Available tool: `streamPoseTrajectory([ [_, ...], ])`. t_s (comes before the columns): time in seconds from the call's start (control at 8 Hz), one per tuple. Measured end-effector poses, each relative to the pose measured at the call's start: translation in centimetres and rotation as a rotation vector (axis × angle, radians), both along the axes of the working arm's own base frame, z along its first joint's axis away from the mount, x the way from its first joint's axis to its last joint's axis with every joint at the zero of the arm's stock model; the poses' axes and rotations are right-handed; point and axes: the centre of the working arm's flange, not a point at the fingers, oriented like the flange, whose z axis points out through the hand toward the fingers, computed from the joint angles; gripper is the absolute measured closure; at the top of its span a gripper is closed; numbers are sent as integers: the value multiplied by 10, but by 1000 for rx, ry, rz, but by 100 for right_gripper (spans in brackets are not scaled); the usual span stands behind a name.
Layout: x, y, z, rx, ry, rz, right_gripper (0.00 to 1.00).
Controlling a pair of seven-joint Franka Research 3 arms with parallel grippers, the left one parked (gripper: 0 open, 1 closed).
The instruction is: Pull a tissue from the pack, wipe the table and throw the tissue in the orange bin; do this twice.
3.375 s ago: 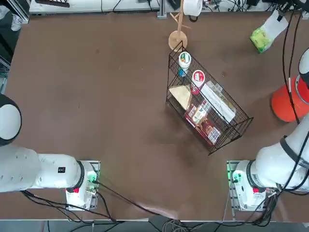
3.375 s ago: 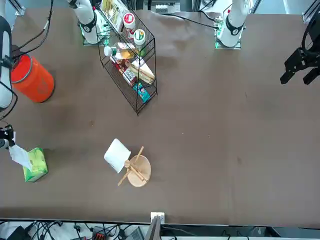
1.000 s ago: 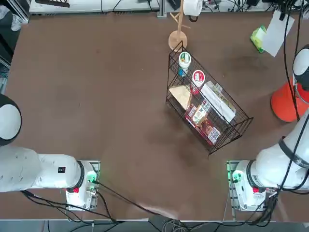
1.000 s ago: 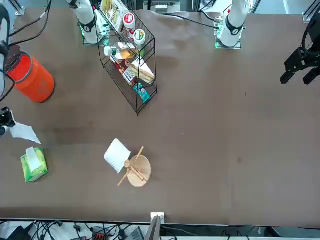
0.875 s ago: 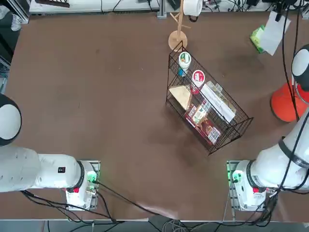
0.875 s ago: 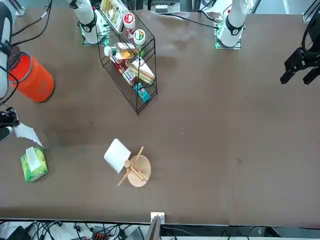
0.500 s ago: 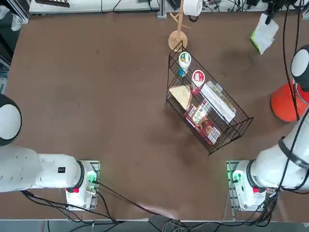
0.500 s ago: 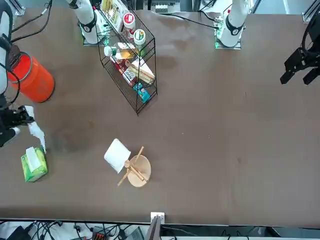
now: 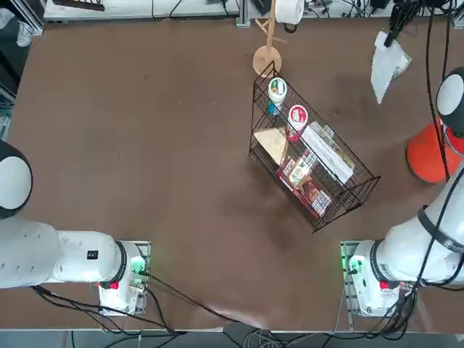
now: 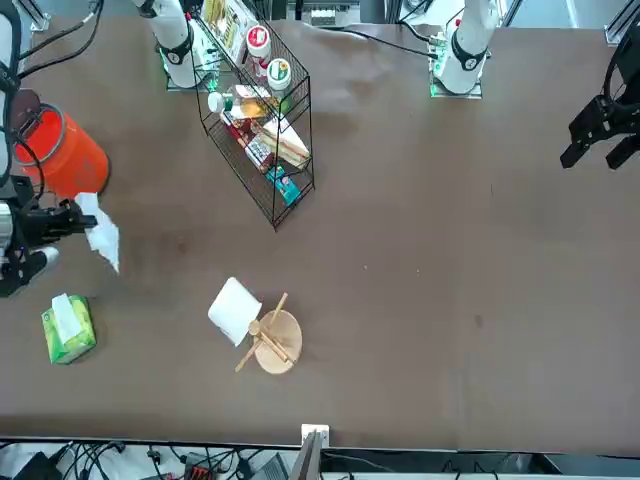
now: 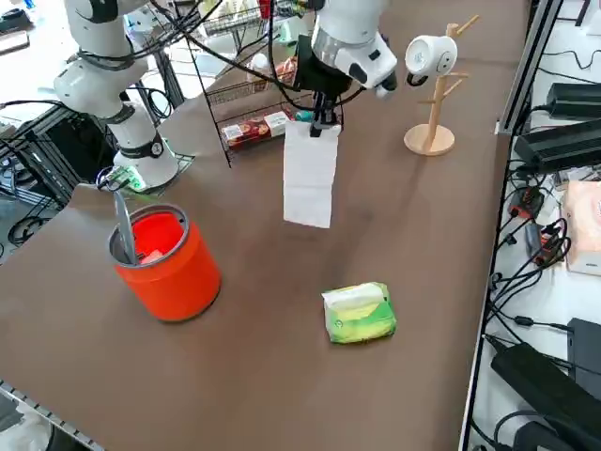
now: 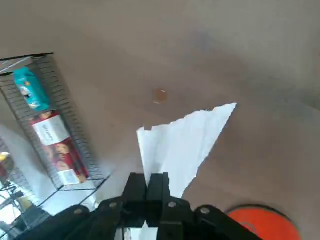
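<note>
The right hand (image 11: 322, 119) hangs in the air above the table (image 9: 145, 130), its two fingers pinched together on the top edge of a white tissue (image 11: 309, 176) that dangles flat and free below them, clear of the tabletop. In the wrist view the fingers (image 12: 157, 187) meet with no gap, the tissue (image 12: 180, 142) fanning out past them over bare brown surface. The green pack (image 11: 358, 313) lies flat on the table, nearer the table's edge than the hanging tissue and apart from it, a white sheet showing at its top face. In the front view the pack (image 10: 67, 327) sits below and to the left of the tissue (image 10: 102, 231). The orange bin (image 11: 164, 255) stands upright on the table, well apart from the pack, with a cable running down across its mouth; in the front view the bin (image 10: 68, 152) is just beyond the hand (image 10: 82, 216). A black wire basket (image 9: 312, 168) of packets and pots stands toward the table's middle, and a wooden mug stand (image 11: 430, 120) with a white mug (image 11: 430, 55) stands farther along the table's edge than the pack
</note>
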Motion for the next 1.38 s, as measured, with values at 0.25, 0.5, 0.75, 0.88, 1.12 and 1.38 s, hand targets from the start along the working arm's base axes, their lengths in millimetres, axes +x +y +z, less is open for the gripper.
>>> streamPoseTrajectory([
  [0.25, -4, 10, -20, 61, 49, -29, 99],
  [0.5, -6, 23, -29, 105, 74, -49, 99],
  [0.75, -6, 40, -31, 112, 94, -84, 99],
  [0.88, -5, 54, -31, 100, 103, -93, 99],
  [1.12, -6, 68, -36, 87, 117, -92, 99],
  [1.38, -7, 65, -44, 78, 119, -99, 99],
])
